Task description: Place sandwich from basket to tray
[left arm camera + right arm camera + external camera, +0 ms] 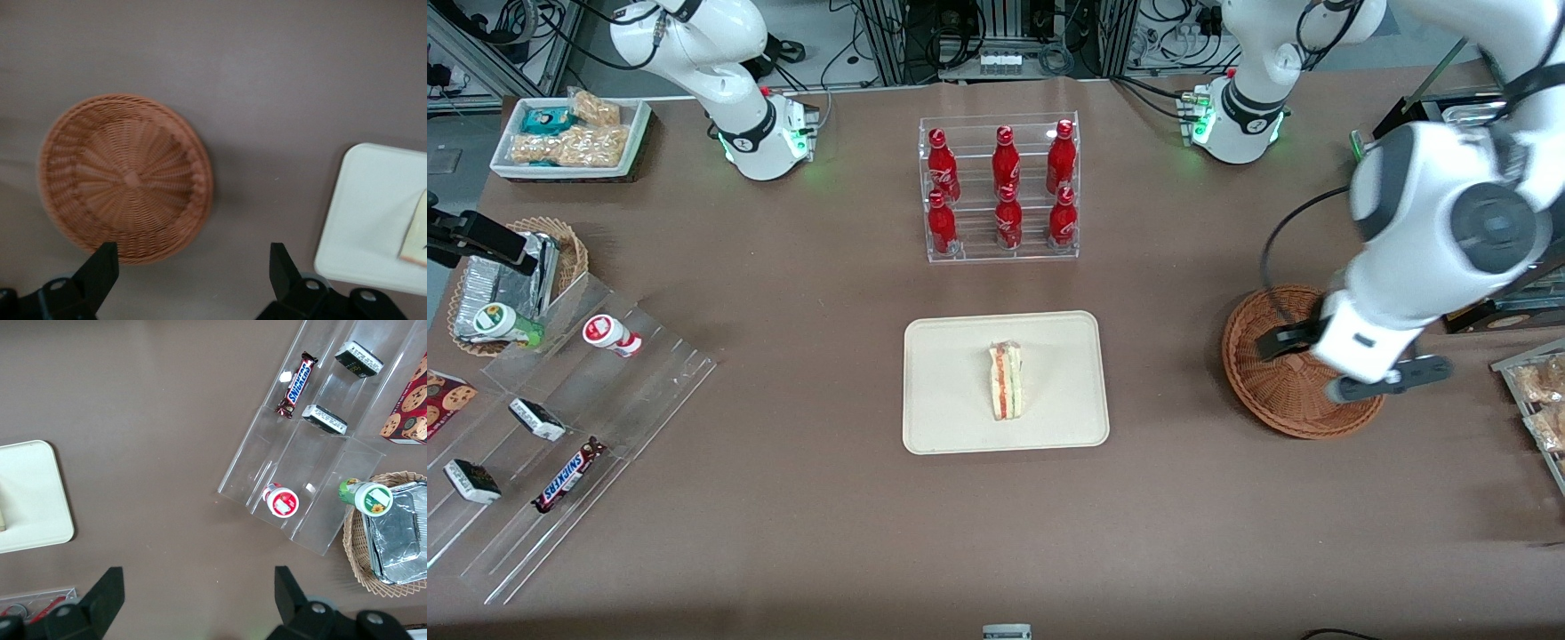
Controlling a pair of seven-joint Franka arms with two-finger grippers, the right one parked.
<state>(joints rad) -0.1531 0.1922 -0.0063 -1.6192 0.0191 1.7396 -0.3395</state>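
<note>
The sandwich (1006, 380), a pale wedge with a red-orange stripe, lies on the cream-beige tray (934, 427) in the middle of the table. The round reddish-brown wicker basket (1280, 396) stands toward the working arm's end and holds nothing. My gripper (1338, 360) hangs above the basket, open, with nothing between its fingers. The left wrist view looks down on the basket (127, 177), the tray's corner (367, 220) and an edge of the sandwich (417, 233), with my gripper (192, 253) spread wide at the basket's rim.
A clear rack of red bottles (1000, 187) stands farther from the front camera than the tray. Toward the parked arm's end are a clear stepped shelf with snack bars (569, 418), a tan basket with foil packs (516, 284) and a white snack tray (569, 138).
</note>
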